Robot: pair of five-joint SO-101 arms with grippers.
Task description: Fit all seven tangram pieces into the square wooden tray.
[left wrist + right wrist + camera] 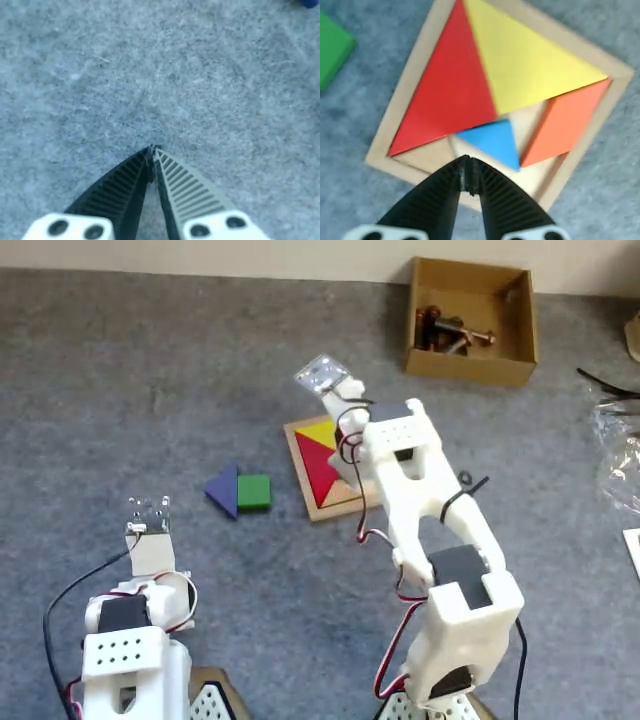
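The desk carries the tray near its middle; in the tray lie yellow, red, orange and a small blue; green and purple touch each other on the desk beside it, not yet placed; the right tool hangs shut and empty over the tray's rim by blue; the left tool is shut and empty over bare desk. Filling looks partway done; the next move calls for opening the right tool over the tray.

Soft, even light falls on the grey surface, bright all over. Shadows are faint and short, close under the right arm. The cardboard box is darker inside along its near wall. The clear plastic bag shines with small white spots. The yellow piece glows brightest.
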